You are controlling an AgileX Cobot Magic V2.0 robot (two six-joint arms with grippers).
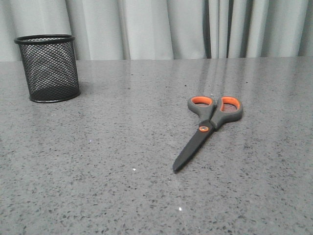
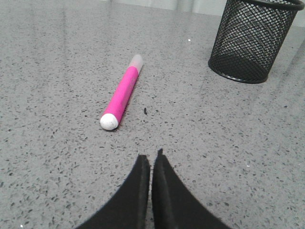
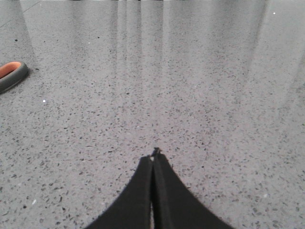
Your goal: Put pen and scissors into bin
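The scissors lie flat on the grey table, orange-lined loops away from me, blades pointing toward the front. One loop shows in the right wrist view. The black mesh bin stands upright at the far left and also shows in the left wrist view. The magenta pen lies flat on the table in the left wrist view, beside the bin; the front view does not show it. My left gripper is shut and empty, short of the pen. My right gripper is shut and empty, apart from the scissors.
A pale curtain hangs behind the far edge of the speckled grey table. Neither arm shows in the front view.
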